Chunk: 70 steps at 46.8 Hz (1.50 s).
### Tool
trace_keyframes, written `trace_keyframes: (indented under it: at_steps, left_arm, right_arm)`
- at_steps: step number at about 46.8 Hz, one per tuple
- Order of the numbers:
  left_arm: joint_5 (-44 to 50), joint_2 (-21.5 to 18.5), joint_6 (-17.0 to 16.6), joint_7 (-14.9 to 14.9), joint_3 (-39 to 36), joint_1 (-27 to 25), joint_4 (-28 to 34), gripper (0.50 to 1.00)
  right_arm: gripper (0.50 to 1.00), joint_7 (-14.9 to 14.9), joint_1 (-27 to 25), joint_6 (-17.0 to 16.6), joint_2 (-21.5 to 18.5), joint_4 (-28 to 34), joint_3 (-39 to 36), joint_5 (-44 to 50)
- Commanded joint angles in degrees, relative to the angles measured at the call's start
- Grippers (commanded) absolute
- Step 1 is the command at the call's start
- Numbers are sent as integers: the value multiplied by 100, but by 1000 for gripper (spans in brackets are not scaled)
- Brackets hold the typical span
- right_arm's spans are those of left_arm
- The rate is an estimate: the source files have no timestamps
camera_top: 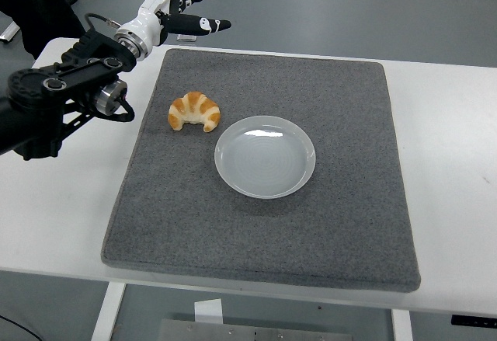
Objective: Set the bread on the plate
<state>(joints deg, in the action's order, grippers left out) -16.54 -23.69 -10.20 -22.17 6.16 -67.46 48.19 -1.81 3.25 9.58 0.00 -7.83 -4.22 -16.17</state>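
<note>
A golden croissant lies on the grey mat, just left of an empty white plate at the mat's middle. My left hand hovers above the mat's far left corner, well behind the croissant and apart from it. Its fingers are spread and hold nothing, with the thumb pointing right. The black left arm reaches in from the left edge over the white table. No right arm shows.
The white table surrounds the mat on all sides. A small pale object sits on the floor beyond the table's far edge. A dark shape stands at the top left corner.
</note>
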Motion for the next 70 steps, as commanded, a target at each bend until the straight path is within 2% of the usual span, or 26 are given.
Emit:
trace_keyframes:
  at_steps: [1,7,13,22,33,40,48,64,70]
  left_arm:
    - [-16,-215,9,38,-701,-337,120,994]
    - [-34,-285,53,55,-1932,-952,129,994]
    - [-314,-382,202,38,-2706,-1322,112,988]
    - [-1316,-558,255,38,-3181,-1550,138,988]
    - [-1510,-576,554,11,-3981,-2042,208,981]
    - [-1580,-576,721,3,-4465,-2333,542,981]
    - [-1651,-576,730,29,-4720,-2395,876,986]
    - [-1151,-549,703,380,-4703,-2307,885,988]
    - [-790,-523,659,398,-4694,-2184,859,988]
  right_arm:
    - [952,5,0,0,0,-8,0,0]
    - [952,-4,0,0,0,1,0,0]
    - [952,-4,0,0,0,1,0,0]
    - [952,-4,0,0,0,-8,0,0]
    - [952,5,0,0,0,1,0,0]
    - [952,5,0,0,0,1,0,0]
    - [952,-4,0,0,0,-8,0,0]
    - [952,5,0,0,0,-8,0,0]
    - [952,-4,0,0,0,1,0,0]
